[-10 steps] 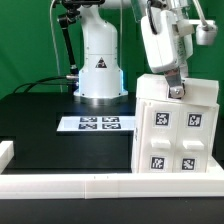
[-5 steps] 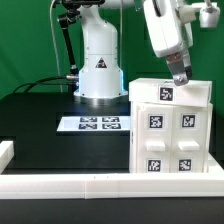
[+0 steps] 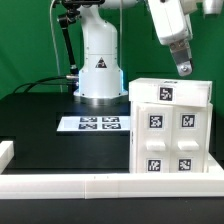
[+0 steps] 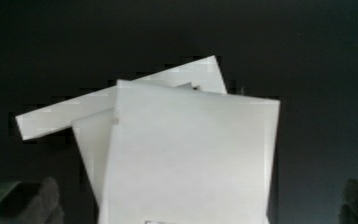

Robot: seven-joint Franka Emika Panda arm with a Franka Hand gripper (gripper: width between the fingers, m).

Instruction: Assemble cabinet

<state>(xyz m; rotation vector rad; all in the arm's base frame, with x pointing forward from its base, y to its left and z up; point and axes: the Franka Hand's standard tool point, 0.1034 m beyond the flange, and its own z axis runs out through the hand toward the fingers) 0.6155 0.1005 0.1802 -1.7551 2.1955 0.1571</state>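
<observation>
The cabinet (image 3: 171, 128) is a smooth white plastic box with black-and-white square tags, standing on the black surface (image 3: 40, 125) at the exterior view's right. The fingers (image 3: 183, 68) hang above it, holding nothing; they are wide open.

One cabinet (image 3: 170, 125) — five tags on it — one marker board (image 3: 96, 124) with four tags, one arm.
</observation>
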